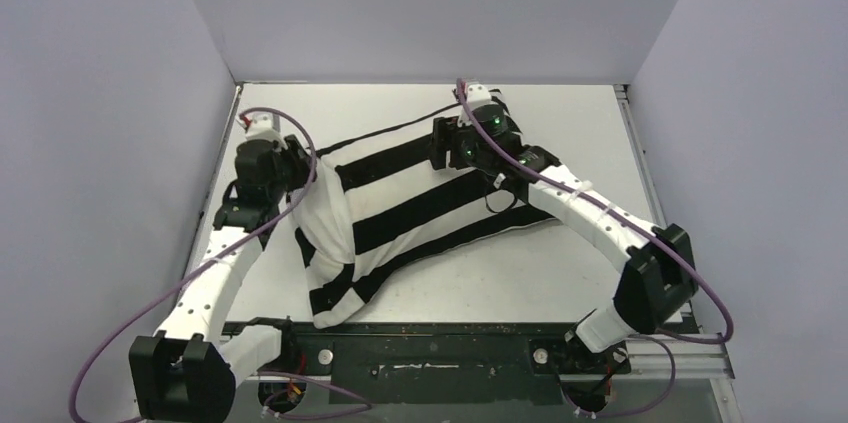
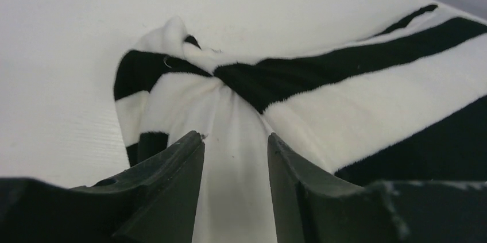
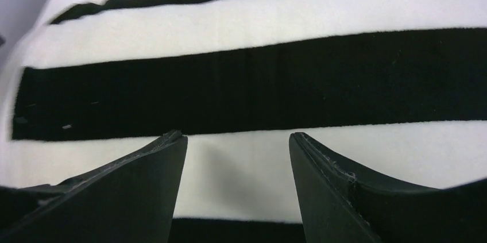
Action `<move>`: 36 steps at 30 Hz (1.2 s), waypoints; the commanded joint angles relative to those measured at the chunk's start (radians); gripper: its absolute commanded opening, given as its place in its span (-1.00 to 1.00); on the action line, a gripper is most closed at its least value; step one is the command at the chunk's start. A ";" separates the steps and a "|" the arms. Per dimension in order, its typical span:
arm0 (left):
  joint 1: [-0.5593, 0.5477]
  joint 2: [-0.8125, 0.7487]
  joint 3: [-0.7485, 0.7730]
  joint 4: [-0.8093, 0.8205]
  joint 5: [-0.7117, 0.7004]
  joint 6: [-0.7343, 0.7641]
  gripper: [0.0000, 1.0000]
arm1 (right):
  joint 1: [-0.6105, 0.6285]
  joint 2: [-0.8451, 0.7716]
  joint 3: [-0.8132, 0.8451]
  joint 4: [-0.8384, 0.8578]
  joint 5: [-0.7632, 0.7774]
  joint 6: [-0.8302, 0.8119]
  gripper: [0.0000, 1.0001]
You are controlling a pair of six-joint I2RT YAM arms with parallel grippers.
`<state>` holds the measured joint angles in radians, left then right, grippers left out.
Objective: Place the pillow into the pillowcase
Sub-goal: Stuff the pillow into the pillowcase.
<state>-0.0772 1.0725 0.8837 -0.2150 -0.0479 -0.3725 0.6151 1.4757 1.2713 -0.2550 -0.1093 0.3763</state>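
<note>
Across the middle of the white counter (image 1: 520, 278) the black-and-white striped pillowcase (image 1: 420, 213) lies on a slant, its lower end towards the near-left edge and its upper end towards the far right. It looks plump rather than flat, though the pillow's own fabric cannot be told from the white stripes in any view. At the left end the cloth is gathered into a bunched, twisted corner (image 2: 172, 53). The left pincer (image 2: 235, 139) sits just behind that bunch with its jaws parted, a ridge of white cloth running through the gap; no squeeze on it is visible. Over the middle of the pillowcase, towards its far side, the right pincer (image 3: 235, 137) hangs just over a white stripe, jaws spread wide and holding nothing, a broad black stripe just beyond its tips.
</note>
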 commanded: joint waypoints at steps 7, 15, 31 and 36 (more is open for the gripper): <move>-0.416 0.449 -0.165 0.558 0.018 -0.240 -0.38 | -0.354 0.056 -0.229 0.066 0.222 -0.024 0.15; -0.394 0.678 -0.048 0.766 0.188 -0.434 -0.36 | -0.442 -0.016 -0.165 -0.046 0.197 -0.075 0.13; -0.151 0.183 -0.207 0.588 0.367 -0.432 -0.30 | 0.144 0.012 0.094 0.008 0.314 -0.114 0.27; -0.187 0.274 -0.252 0.858 0.422 -0.578 -0.38 | 0.272 0.164 0.230 -0.075 0.515 -0.222 0.32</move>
<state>-0.2409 1.2827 0.6426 0.3717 0.2855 -0.8196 0.8330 1.5551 1.4139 -0.2977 0.1997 0.2565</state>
